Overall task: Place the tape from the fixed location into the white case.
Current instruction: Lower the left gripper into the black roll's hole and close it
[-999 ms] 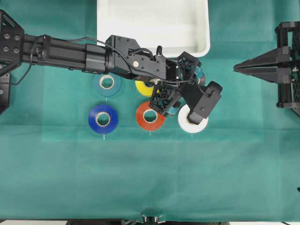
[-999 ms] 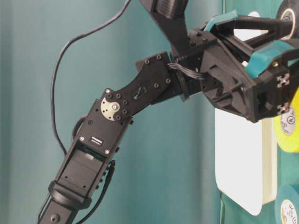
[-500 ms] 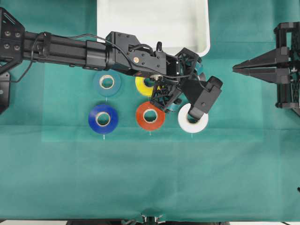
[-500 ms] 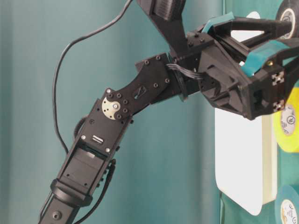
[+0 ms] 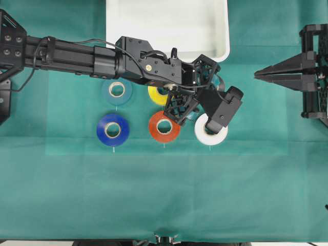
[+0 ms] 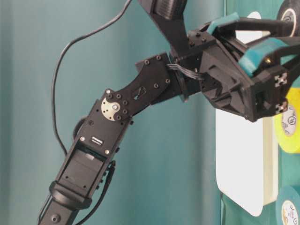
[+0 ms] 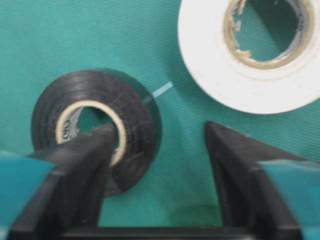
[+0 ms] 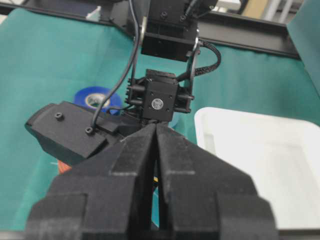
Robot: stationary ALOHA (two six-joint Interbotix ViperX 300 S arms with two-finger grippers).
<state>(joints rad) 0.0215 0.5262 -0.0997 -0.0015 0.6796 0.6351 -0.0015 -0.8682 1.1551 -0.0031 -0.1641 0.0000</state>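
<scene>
The black tape (image 7: 95, 125), with a pale cardboard core, lies flat on the green cloth. My left gripper (image 7: 160, 150) is open and low over it. One finger (image 7: 85, 160) sits in the core and the other (image 7: 235, 170) is outside the roll on bare cloth. In the overhead view the left gripper (image 5: 197, 97) hides the tape. The white case (image 5: 166, 25) stands at the back, just behind it. My right gripper (image 5: 259, 75) is shut and empty at the right edge.
A white roll (image 5: 210, 133) lies just in front of the left gripper, beside a red (image 5: 164, 127) and a dark blue roll (image 5: 113, 129). A yellow (image 5: 156, 94) and a light blue roll (image 5: 117, 90) lie behind them.
My left gripper shifted slightly over the black tape and back. The rolls and the right arm have not moved.
</scene>
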